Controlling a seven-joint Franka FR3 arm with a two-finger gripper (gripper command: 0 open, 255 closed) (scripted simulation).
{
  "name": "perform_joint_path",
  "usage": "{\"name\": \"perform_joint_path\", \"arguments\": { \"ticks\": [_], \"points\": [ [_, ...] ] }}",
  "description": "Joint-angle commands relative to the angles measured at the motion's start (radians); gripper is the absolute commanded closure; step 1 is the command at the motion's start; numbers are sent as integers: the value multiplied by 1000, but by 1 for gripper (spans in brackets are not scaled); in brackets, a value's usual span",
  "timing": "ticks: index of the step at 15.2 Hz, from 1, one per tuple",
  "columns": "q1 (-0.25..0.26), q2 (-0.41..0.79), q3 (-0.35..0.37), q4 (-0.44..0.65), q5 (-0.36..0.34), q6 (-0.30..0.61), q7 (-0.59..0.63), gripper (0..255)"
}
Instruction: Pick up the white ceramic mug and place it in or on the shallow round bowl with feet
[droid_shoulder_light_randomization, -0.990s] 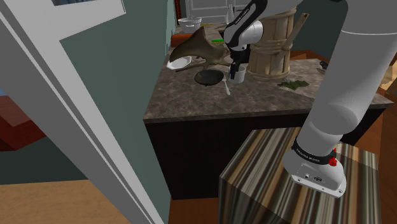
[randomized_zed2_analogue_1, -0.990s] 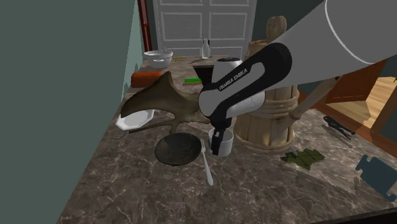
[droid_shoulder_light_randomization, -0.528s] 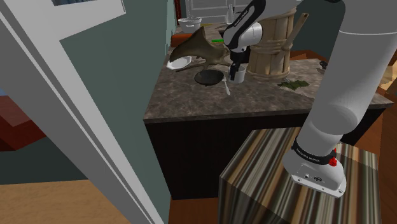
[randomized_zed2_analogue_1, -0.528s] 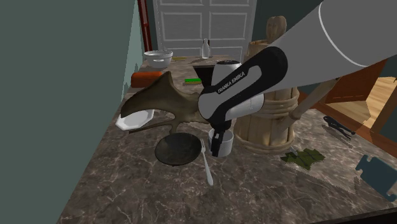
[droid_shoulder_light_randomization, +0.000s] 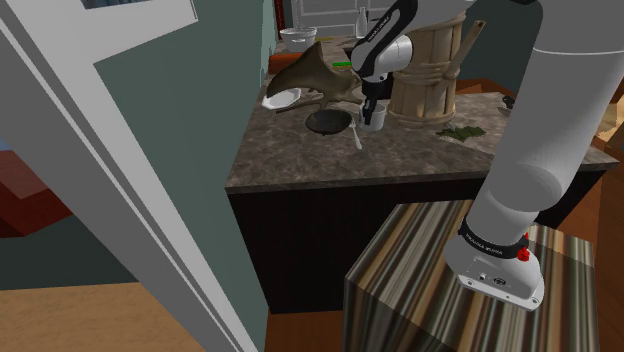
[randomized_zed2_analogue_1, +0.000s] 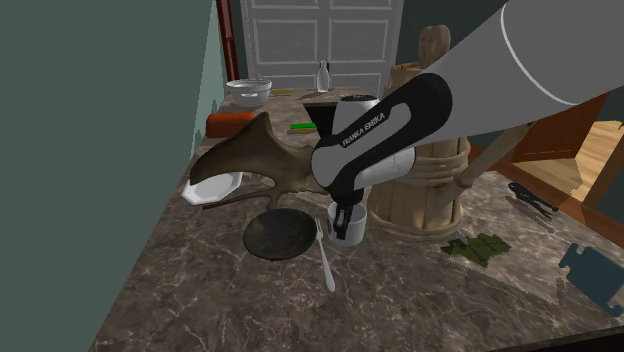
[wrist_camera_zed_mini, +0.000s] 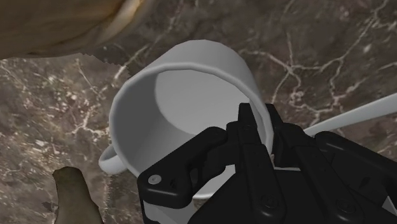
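Since a second ago the arm (randomized_zed2_analogue_1: 380, 130) has rolled its wrist a little and the mug (randomized_zed2_analogue_1: 355, 230) sits a touch higher in the second exterior view; nothing else has shifted. On the marbled worktop (randomized_zed2_analogue_1: 200, 290) a wooden tub (randomized_zed2_analogue_1: 430, 185) stands behind the mug, and a brown winged figure (randomized_zed2_analogue_1: 255, 155) spreads over the far side of the dark bowl (randomized_zed2_analogue_1: 278, 237). The white mug is upright just beside the bowl, on the second exterior view's right (whether its base touches the worktop I cannot tell). The claw (wrist_camera_zed_mini: 259, 127) is closed on the mug's wall, one finger inside the rim and one outside. A fork (randomized_zed2_analogue_1: 325, 262) lies near the bowl and mug.
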Motion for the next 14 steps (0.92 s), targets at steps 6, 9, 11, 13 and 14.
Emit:
{"name": "perform_joint_path", "arguments": {
  "ticks": [6,9,11,13,14],
  "points": [
    [3,-27,-3,14,-19,-38,13,255],
    [5,-53,-4,29,-36,-77,25,255],
    [6,-69,-5,41,-46,-103,32,255],
    [7,-84,-5,54,-56,-129,39,255],
    [7,-92,-5,60,-60,-142,42,255]
  ]
}}
